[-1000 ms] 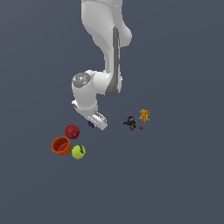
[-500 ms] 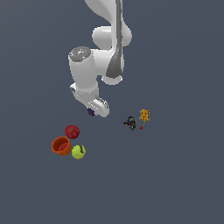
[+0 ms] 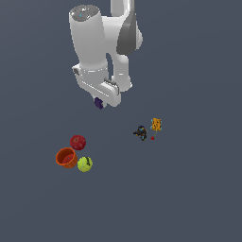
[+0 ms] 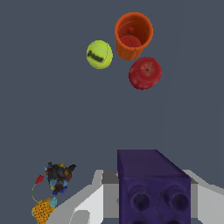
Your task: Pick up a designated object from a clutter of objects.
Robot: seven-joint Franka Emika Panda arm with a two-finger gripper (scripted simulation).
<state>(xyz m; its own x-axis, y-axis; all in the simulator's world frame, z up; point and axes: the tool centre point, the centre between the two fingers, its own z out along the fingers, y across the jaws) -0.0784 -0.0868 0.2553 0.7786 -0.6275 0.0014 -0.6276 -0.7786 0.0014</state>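
the ground is a flat dark grey-blue surface (image 3: pixel 198 198) with no edge in sight, and it fills both views behind everything. in the exterior view the white arm (image 3: pixel 101 42) comes down from the top, and its gripper (image 3: pixel 100 101) is raised well above the ground. a small dark purple piece (image 3: pixel 99 103) shows under the white gripper body, so the jaws are closed on the purple lump and it is carried in the air, apart from the other items.

in the wrist view the purple lump (image 4: pixel 153 186) looks bigger and more like a block: a deep violet body with flat faces, a smooth slanted face and two round hollows side by side on the face nearest the camera. the white fingers (image 4: pixel 89 203) stand at its two sides; the contact itself is probably hidden by the lump.

on the ground, toward the exterior view's left, the red apple (image 3: pixel 78 142), the orange-red cup (image 3: pixel 66 158) and the yellow-green tennis ball (image 3: pixel 85 164) lie in a tight group, almost touching. the cup stands upright with the opening visible. toward the exterior view's right, well apart from this group, the dark figure (image 3: pixel 141 133) lies just beside the orange-yellow block (image 3: pixel 156 125).
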